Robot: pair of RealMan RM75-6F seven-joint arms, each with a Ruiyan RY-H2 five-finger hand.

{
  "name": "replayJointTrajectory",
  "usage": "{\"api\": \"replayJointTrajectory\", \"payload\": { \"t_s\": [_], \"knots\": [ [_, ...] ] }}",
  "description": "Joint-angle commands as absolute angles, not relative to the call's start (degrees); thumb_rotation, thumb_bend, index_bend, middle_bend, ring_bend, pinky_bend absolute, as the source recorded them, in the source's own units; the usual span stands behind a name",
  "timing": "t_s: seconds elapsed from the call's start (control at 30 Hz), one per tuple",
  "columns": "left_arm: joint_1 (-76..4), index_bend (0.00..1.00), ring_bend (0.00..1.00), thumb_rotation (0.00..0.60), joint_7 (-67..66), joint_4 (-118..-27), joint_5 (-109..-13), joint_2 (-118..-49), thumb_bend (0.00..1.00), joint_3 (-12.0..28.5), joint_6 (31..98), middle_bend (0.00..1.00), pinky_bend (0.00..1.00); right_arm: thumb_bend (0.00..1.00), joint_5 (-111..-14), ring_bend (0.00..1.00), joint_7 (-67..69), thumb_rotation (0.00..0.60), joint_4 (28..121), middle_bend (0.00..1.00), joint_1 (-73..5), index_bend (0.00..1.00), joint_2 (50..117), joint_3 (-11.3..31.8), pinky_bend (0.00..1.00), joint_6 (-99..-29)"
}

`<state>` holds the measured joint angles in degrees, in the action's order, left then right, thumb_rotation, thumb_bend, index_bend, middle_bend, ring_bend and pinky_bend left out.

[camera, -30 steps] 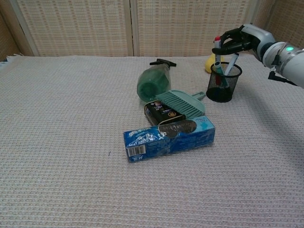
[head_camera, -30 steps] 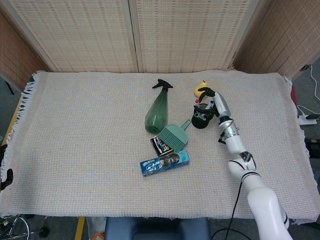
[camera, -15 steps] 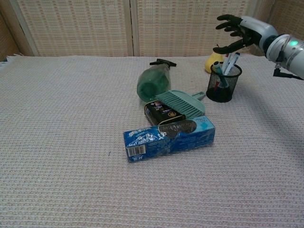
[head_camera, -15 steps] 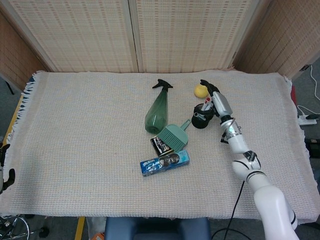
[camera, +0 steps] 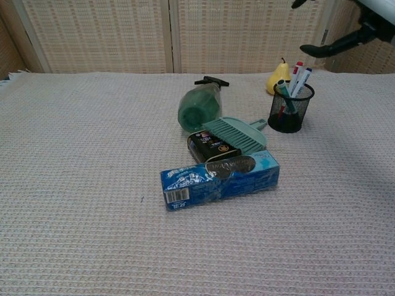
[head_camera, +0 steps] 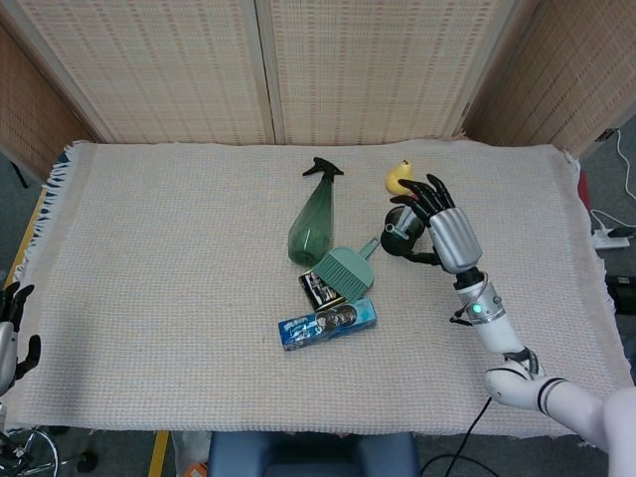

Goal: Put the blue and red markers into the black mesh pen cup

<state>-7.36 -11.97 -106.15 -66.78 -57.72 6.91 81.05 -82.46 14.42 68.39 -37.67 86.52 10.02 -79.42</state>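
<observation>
Lying nearest the front edge of the desk [camera: 74, 246] was a blue box [camera: 220, 179], with a black tin [camera: 212, 148] and a teal brush [camera: 236, 134] touching just behind it, and a green spray bottle [camera: 199, 108] on its side beyond those. None of this clutter belonged to the job, and it sat to the left of the cup, the brush's handle nearly touching it.

Further back, toward the desk's right side, the cup [camera: 291, 108] stood upright with the red marker [camera: 296, 70] and blue marker [camera: 305, 77] leaning inside it, tips above the rim, beside a third, teal pen. By that showing, both markers seemed delivered. A yellow pear [camera: 278, 77] sat just behind the cup.

The right hand [head_camera: 444, 224] hung above the cup with fingers spread and nothing in them, apparently having no more to hold. The left hand [head_camera: 12, 333] waited off the desk's left front corner, fingers apart and empty, probably parked out of the way.
</observation>
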Motion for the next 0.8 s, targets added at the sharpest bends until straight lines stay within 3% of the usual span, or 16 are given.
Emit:
{"api": "replayJointTrajectory", "payload": {
  "t_s": [0.03,0.3,0.5,0.8],
  "knots": [
    [-7.1,0.09,0.0,0.6,-11.9,-106.7,-68.1,-57.5,0.48,6.6,81.8,0.0,0.13,0.18,-78.8,0.19,-9.7,0.6,91.3,0.18,-21.2,0.48,74.3,4.1,0.03,-92.9],
    [-7.2,0.09,0.0,0.6,-11.0,-106.4,-69.1,-57.7,0.48,6.3,81.5,0.0,0.13,0.18,-75.0,0.12,-13.7,0.6,86.4,0.18,-14.6,0.32,73.7,0.8,0.0,-91.7],
    [-7.6,0.09,0.0,0.6,-9.7,-105.1,-70.5,-58.3,0.48,5.9,80.2,0.0,0.13,0.18,-76.6,0.11,-8.9,0.6,80.3,0.18,-13.7,0.29,75.2,1.3,0.0,-89.2],
    [-7.7,0.09,0.0,0.6,-10.1,-104.3,-70.8,-58.7,0.48,5.7,80.3,0.0,0.12,0.18,-77.4,0.11,-7.8,0.6,80.9,0.18,-12.3,0.28,74.5,3.0,0.0,-89.0]
  ]
}}
